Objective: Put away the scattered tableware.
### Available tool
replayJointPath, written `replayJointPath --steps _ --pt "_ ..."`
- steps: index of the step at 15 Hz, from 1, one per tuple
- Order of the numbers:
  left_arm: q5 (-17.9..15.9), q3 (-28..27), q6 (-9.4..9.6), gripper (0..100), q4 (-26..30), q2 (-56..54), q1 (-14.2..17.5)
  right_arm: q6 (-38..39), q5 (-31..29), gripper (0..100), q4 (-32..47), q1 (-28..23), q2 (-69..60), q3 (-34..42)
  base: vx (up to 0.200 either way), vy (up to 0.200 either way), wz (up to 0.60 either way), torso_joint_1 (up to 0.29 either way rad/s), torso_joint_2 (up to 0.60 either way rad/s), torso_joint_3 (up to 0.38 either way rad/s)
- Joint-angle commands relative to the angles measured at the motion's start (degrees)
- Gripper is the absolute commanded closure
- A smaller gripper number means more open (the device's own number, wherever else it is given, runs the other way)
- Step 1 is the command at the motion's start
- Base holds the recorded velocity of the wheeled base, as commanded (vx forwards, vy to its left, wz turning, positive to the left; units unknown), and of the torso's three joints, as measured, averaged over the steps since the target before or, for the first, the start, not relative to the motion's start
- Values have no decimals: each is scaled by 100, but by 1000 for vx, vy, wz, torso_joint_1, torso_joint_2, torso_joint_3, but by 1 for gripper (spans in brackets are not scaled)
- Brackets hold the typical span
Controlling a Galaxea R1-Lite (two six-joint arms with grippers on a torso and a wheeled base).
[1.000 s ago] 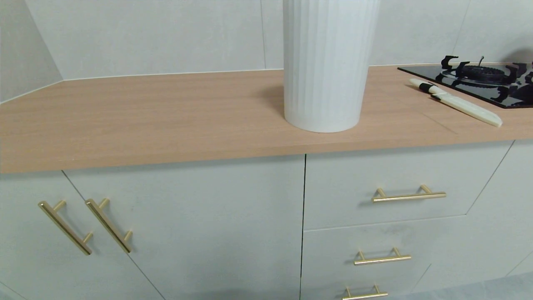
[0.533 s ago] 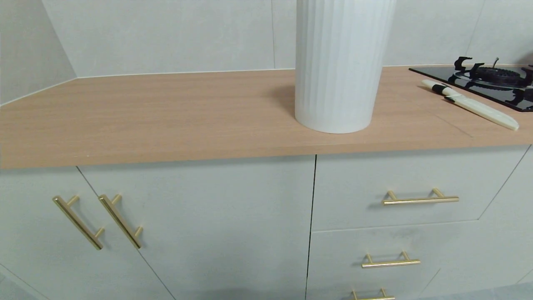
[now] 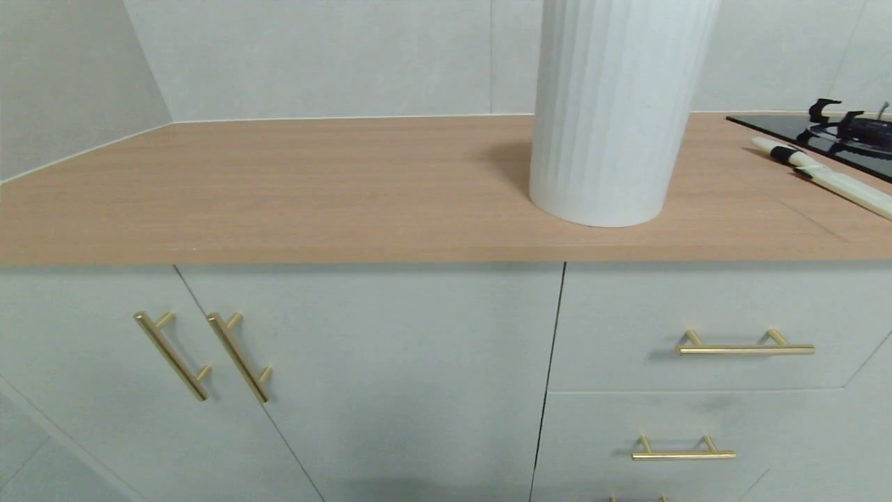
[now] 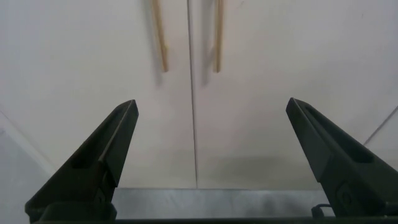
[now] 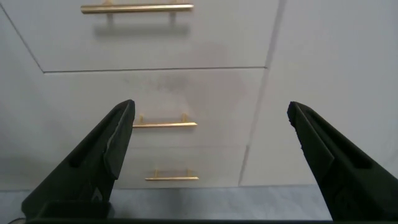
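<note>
Pale grey tiled walls back a wooden bench that runs across your head view, with grey cabinet fronts below it. Right of the middle and close to the bench's front edge, you have a tall white ribbed container standing upright, its top cut off by the frame. Further to your right lies the knife, cream-coloured with a black band. It is flat on the wood just beside the front edge of the black hob, and one end runs out of the frame. Knife and container are apart, with bare wood between them.

Under the bench at your left, two cabinet doors meet at a seam, each with a gold door handle beside it. At your right sits a stack of drawers, each with a horizontal gold bar.

Your left tool is spread wide with nothing between its dark fingers, facing the two door handles and the seam between them. Your right tool is likewise wide apart and holds nothing, facing the drawers low down, near a strip of grey floor.
</note>
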Motion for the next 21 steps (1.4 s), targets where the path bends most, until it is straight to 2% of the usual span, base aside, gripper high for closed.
replayJointPath --steps 1,8,17,21 --pt "-1 2 -2 0 1 5 -2 -1 1 0 -1 0 7 2 0 0 0 0 0 0" --pt "-10 2 25 0 1 5 -2 -1 1 0 -1 0 7 2 0 0 0 0 0 0" --pt "-10 2 7 0 1 5 -2 -1 1 0 -1 0 7 2 0 -200 0 3 3 2" --pt "-1 2 -2 0 1 5 -2 -1 1 0 -1 0 7 2 0 0 0 0 0 0"
